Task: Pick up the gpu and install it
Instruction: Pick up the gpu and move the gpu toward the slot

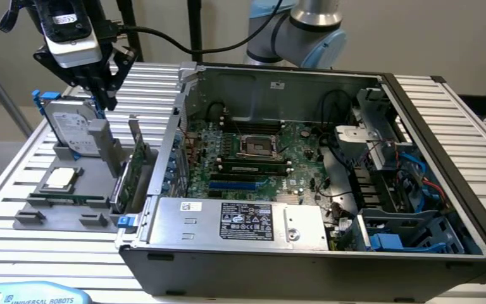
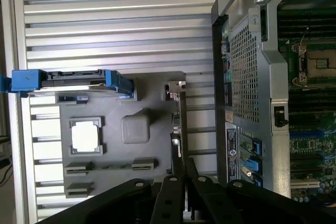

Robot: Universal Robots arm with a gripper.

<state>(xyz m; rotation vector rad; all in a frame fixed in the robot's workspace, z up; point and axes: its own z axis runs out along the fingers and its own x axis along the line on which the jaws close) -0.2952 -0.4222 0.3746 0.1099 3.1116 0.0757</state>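
The gpu (image 1: 131, 170) stands on edge in a grey holder (image 1: 47, 214) outside the open computer case (image 1: 167, 253), its silver bracket uppermost and its green board below. In the wrist view the gpu (image 2: 178, 121) is a thin strip seen from above. My gripper (image 1: 107, 101) hangs above the holder, clear of the card, its black fingers drawn together with nothing between them. Seen from the wrist, the gripper (image 2: 183, 164) lines up over the card's top edge. The motherboard (image 1: 260, 149) with its blue slot (image 1: 238, 186) lies inside the case.
A silver hard drive in a blue frame (image 1: 68, 128) stands upright at the holder's far end. A square processor chip (image 1: 61, 178) lies flat on it. The case's side wall (image 1: 172, 149) rises right beside the card. The ribbed metal table (image 1: 23, 247) surrounds everything.
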